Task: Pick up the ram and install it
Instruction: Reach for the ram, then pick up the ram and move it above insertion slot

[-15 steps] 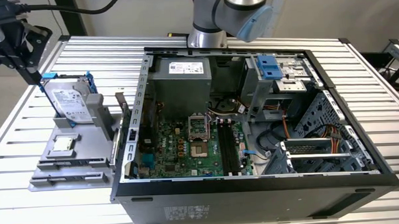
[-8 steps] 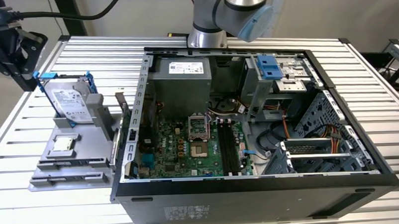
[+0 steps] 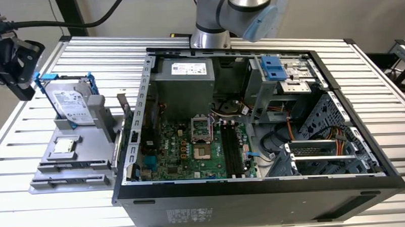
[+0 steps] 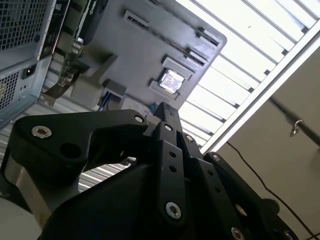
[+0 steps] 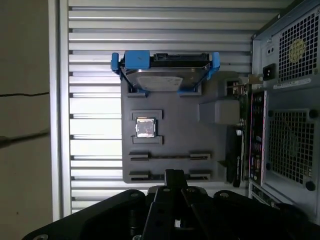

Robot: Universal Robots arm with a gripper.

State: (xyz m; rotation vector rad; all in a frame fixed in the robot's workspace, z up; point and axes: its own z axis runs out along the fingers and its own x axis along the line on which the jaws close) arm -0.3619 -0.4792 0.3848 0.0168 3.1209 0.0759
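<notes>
Though edge-on and hard to make out, two thin ram sticks stand in the grey tray's (image 5: 170, 145) long holders. The black claw (image 5: 173, 176) is clenched, empty.

Open computer case (image 3: 260, 207) sits mid-table (image 3: 27, 124) in the exterior view, with the parts tray (image 3: 89, 158) just beside it at its 9 o'clock. On that tray the hard drive (image 3: 74, 100) stands at the 12 o'clock end, and the processor (image 3: 64, 145) lies flat at the drive's 6 o'clock. The ram (image 5: 233, 155) stands at the tray's 6 o'clock end. Inside the case, the power supply (image 3: 184, 81) is at 12 o'clock of the motherboard (image 3: 183, 154) and the drive cage (image 3: 322, 157) at its 3 o'clock. The arm's base (image 3: 210, 37) is at 12 o'clock, behind the case.
</notes>
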